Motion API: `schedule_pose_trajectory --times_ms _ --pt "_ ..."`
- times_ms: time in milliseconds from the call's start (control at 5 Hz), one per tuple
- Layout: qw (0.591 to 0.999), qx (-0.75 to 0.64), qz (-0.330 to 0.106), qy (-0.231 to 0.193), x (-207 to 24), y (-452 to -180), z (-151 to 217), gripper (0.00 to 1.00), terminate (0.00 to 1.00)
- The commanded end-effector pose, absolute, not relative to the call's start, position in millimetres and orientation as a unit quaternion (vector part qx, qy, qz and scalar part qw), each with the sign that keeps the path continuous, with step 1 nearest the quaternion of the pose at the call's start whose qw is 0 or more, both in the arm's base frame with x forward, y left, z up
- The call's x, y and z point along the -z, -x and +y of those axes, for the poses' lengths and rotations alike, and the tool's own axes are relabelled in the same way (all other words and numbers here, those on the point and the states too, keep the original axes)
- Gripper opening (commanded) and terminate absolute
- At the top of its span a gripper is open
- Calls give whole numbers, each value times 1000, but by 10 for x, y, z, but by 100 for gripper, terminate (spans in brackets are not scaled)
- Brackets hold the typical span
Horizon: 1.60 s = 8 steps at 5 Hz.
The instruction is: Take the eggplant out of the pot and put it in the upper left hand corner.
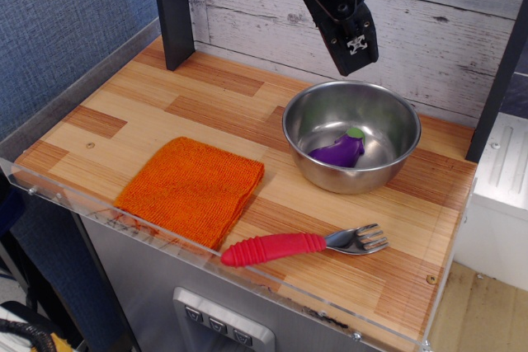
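Eggplant (338, 151) lies inside pot (351, 133); hand (355, 47) hangs above the rim, grip state unclear.

Shiny steel pot (307, 148), glossy plastic eggplant (337, 152), nubby orange cloth (191, 189), wood-plank tabletop (206, 100)

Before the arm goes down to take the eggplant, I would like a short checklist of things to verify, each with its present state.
1. Eggplant lies inside the pot, fully in view: ok.
2. Hand is above the pot's back rim, not yet over the eggplant: not ok, needs to come forward.
3. Hand open wide enough for the eggplant: cannot tell, the fingers do not show clearly.
4. Upper left corner of the table, beside the dark post, is bare wood: ok.
5. Orange cloth and red-handled fork lie toward the front, away from a straight path between pot and corner: ok.
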<state>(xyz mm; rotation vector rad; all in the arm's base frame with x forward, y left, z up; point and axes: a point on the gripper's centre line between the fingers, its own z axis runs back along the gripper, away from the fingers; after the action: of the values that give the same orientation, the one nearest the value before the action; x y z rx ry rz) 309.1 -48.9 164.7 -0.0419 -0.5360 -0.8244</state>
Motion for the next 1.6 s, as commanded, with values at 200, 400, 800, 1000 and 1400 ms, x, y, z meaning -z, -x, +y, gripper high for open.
schedule_pose_trajectory --times_ms 200,400,800,1000,1400 --pt "877 403 -260 11 -1762 -3268 -356 100 0" --pt "865 429 -260 15 -1758 -3407 -295 100 0" --pt "842 489 -225 23 -1505 -3487 -369 100 0" --pt "838 503 -211 28 -1369 -3510 -402 100 0" --pt "826 532 -186 23 -1028 -3500 -373 100 0"
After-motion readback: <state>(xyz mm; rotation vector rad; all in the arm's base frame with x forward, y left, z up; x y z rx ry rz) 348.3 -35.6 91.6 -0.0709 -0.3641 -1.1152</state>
